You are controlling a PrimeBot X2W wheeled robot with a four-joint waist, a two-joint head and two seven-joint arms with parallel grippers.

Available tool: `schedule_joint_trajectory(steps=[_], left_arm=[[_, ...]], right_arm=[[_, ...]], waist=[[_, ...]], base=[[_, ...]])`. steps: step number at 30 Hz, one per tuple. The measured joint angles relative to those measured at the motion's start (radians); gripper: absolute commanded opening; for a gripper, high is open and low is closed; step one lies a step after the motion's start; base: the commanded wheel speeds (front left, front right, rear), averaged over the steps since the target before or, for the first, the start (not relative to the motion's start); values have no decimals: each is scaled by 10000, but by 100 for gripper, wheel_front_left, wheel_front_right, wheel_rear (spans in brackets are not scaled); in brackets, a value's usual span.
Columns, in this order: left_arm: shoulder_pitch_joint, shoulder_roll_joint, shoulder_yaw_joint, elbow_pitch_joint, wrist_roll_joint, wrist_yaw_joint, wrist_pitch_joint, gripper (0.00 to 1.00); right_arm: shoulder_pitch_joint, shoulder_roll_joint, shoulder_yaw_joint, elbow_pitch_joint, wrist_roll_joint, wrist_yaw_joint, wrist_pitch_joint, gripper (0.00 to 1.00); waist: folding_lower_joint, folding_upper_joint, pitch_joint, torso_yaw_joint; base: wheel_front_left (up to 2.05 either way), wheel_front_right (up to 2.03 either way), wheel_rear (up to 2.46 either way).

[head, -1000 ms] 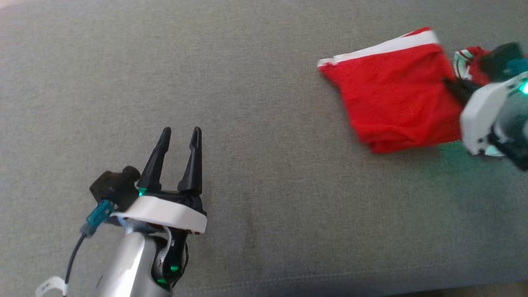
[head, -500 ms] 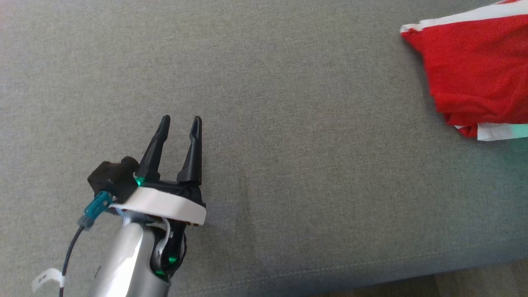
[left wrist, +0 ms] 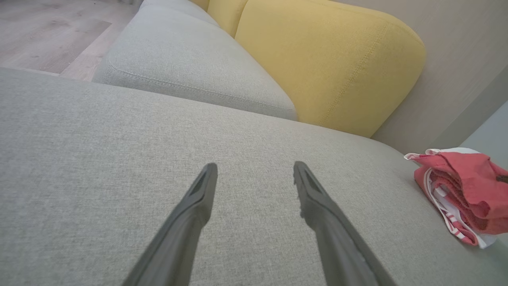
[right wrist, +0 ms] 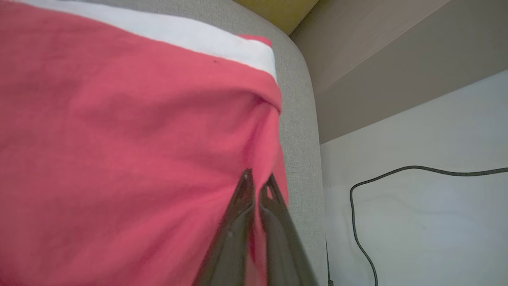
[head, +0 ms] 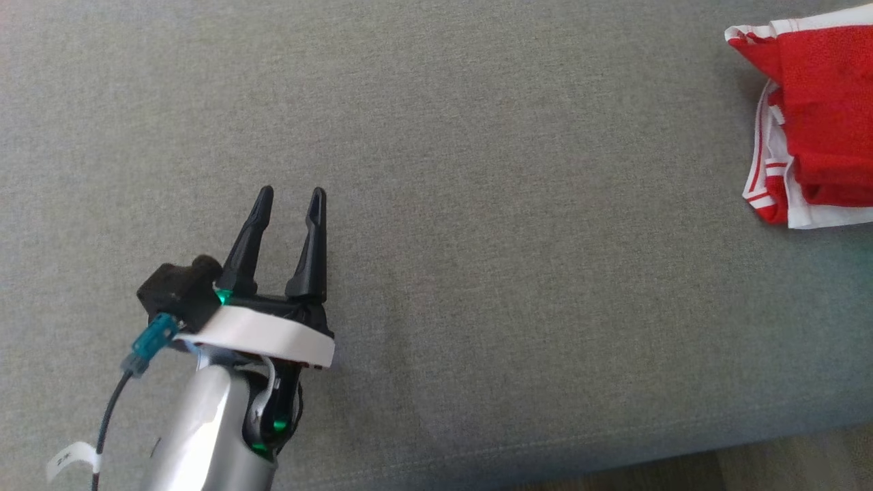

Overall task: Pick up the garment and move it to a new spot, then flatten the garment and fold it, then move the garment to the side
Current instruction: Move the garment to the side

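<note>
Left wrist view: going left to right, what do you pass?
wooden floor → far grey seat cushion → yellow back cushion → red and white garment

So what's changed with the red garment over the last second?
The right hand, shut on the red garment, has dragged it to the robot's right, toward the end of the grey cushion; it stayed folded. The left hand stayed open and idle.
</note>
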Motion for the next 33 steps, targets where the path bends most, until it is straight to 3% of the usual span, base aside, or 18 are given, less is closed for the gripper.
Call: schedule_joint_trajectory(steps=[8, 9, 10, 11, 24, 33], left_arm=[[-14, 0, 21, 35, 15, -2, 0, 100], [-14, 0, 21, 35, 15, -2, 0, 100], [-24, 0, 21, 48, 29, -6, 0, 100], [-37, 0, 21, 61, 65, -31, 0, 100], [-127, 0, 56, 182, 56, -31, 0, 100], [-52, 0, 142, 31, -79, 79, 0, 100]], right_arm=[[386, 362, -1028, -8, -514, 0, 353, 0], [386, 362, -1028, -8, -514, 0, 353, 26], [457, 414, -1189, -4, -518, 0, 376, 77], [513, 470, -1377, -8, -535, 0, 420, 100], [623, 1087, -3058, -901, -1762, 0, 903, 100], [1070, 2403, -3689, -2964, -1929, 0, -416, 100]], waist=[[0, 0, 75, -70], [0, 0, 75, -70], [0, 0, 84, -78], [0, 0, 91, -83], [0, 0, -329, -87], [0, 0, -1086, -13]], base=[[0, 0, 0], [0, 0, 0], [0, 0, 0], [0, 0, 0], [0, 0, 0], [0, 0, 0]])
